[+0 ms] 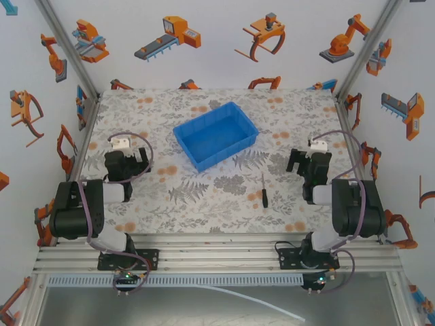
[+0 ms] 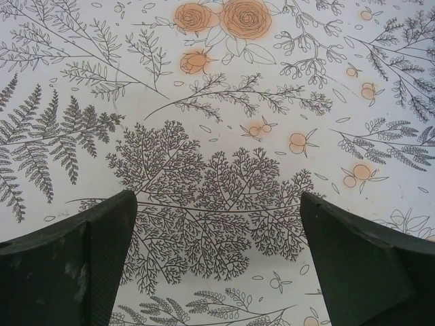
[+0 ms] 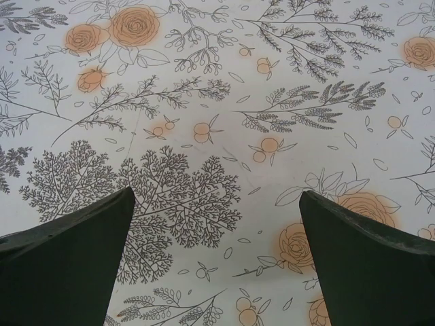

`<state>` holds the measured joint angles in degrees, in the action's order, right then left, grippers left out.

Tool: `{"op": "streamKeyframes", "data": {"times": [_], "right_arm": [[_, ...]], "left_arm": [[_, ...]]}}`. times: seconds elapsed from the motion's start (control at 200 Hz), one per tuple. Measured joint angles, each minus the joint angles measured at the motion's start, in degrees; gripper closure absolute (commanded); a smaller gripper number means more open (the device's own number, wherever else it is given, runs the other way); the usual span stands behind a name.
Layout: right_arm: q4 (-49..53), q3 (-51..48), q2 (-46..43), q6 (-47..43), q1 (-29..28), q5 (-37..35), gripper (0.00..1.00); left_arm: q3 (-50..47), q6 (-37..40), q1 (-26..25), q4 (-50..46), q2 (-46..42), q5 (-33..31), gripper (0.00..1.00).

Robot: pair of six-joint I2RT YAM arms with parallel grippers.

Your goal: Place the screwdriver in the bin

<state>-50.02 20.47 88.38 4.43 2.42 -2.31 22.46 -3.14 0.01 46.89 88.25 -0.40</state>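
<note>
The screwdriver (image 1: 264, 191) is small and slim with a black handle, lying on the floral table right of centre, handle toward the near edge. The bin (image 1: 215, 135), a bright blue rectangular tray, sits at the table's middle back and is empty. My right gripper (image 1: 304, 160) rests to the right of the screwdriver, apart from it. My left gripper (image 1: 127, 160) sits at the table's left side. In the wrist views, the left gripper (image 2: 217, 204) and the right gripper (image 3: 216, 200) are both open, with only the patterned cloth between their dark fingers.
The table (image 1: 204, 204) is covered with a floral print cloth. White walls printed with orange robot pictures enclose it on three sides, with aluminium posts (image 1: 68, 47) at the back corners. An aluminium rail (image 1: 217, 255) runs along the near edge.
</note>
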Motion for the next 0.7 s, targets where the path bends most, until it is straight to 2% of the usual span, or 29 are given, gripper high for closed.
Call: {"op": "streamKeyframes", "data": {"times": [0.696], "right_arm": [[0.1,0.0,0.0,0.0,0.0,0.0,0.01]], "left_arm": [[0.0,0.0,0.0,0.0,0.0,0.0,0.03]]}}
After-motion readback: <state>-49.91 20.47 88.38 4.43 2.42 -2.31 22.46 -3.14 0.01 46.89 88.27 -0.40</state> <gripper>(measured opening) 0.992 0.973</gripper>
